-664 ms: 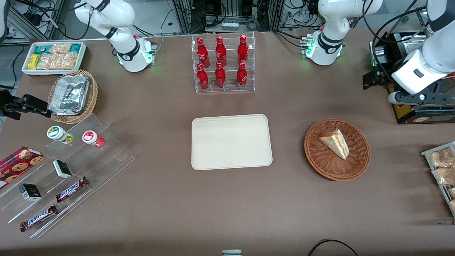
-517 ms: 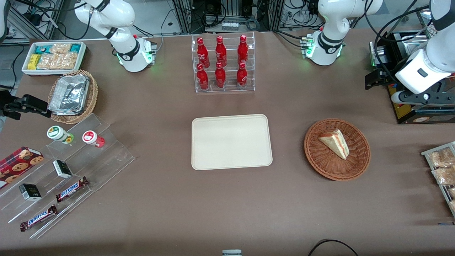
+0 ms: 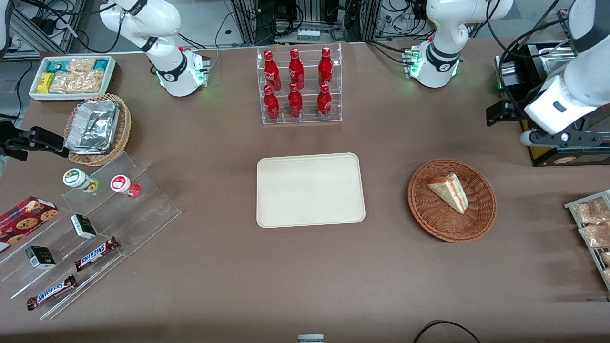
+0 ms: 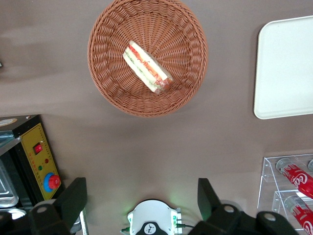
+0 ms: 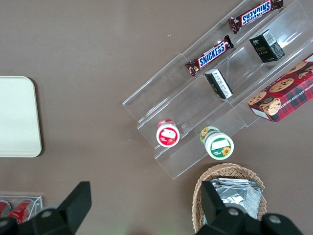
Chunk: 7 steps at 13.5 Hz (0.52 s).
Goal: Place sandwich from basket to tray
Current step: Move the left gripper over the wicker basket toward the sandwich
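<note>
While the sandwich (image 3: 448,191) is lying in the reddish-brown basket (image 3: 452,228), cut edge facing up in the wrist view, the gripper (image 4: 139,208) is hovering high above the table, near the working arm's end, with its fingers (image 4: 73,199) spread wide and holding nothing. Toward the table's middle, the cream tray (image 3: 310,189) is sitting beside the basket, well apart from it.

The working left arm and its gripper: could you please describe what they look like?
The left arm has glossy white rounded shells with dark grey joint bands, a white base lit green, and black cables looping near it. Its gripper, up near the working arm's end of the table, has two black, flat, wedge-shaped fingers on a black body, open.
</note>
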### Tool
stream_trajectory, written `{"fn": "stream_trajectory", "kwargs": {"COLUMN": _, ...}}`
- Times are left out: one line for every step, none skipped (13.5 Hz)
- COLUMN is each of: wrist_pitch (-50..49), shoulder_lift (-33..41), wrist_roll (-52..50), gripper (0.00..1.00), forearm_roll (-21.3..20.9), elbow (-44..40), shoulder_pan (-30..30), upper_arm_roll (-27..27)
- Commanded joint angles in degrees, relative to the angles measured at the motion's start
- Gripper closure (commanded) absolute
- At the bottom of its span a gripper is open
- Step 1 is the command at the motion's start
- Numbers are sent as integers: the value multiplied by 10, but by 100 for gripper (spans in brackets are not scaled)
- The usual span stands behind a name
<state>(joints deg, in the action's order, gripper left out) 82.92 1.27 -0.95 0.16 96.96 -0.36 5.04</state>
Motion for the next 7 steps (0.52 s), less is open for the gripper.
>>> {"fn": "stream_trajectory", "kwargs": {"wrist_pitch": 69, "shoulder_lift": -1, "wrist_roll": -13, "gripper": 0, "forearm_roll": -10, "elbow": 60, "shoulder_pan": -6, "upper_arm_roll": 2}}
{"fn": "stream_trajectory", "kwargs": {"wrist_pitch": 100, "shoulder_lift": -2, "wrist_roll": -20, "gripper": 0, "forearm_roll": -10, "elbow": 92, "shoulder_pan": -6, "upper_arm_roll": 2}}
{"fn": "stream_trajectory", "kwargs": {"wrist_pitch": 142, "shoulder_lift": -1, "wrist_roll": -21, "gripper": 0, "forearm_roll": -10, "elbow": 127, "shoulder_pan": -5, "upper_arm_roll": 2}}
{"fn": "stream_trajectory", "kwargs": {"wrist_pitch": 177, "shoulder_lift": -4, "wrist_roll": -23, "gripper": 0, "forearm_roll": -10, "elbow": 153, "shoulder_pan": -5, "upper_arm_roll": 2}}
{"fn": "stream_trajectory", "kwargs": {"wrist_pitch": 201, "shoulder_lift": -13, "wrist_roll": -27, "gripper": 0, "forearm_roll": -10, "elbow": 169, "shoulder_pan": -5, "upper_arm_roll": 2}}
{"fn": "stream_trajectory", "kwargs": {"wrist_pitch": 214, "shoulder_lift": -27, "wrist_roll": -44, "gripper": 0, "forearm_roll": -10, "elbow": 171, "shoulder_pan": -5, "upper_arm_roll": 2}}
{"fn": "stream_trajectory", "kwargs": {"wrist_pitch": 228, "shoulder_lift": -42, "wrist_roll": -64, "gripper": 0, "forearm_roll": -10, "elbow": 171, "shoulder_pan": -6, "upper_arm_roll": 2}}
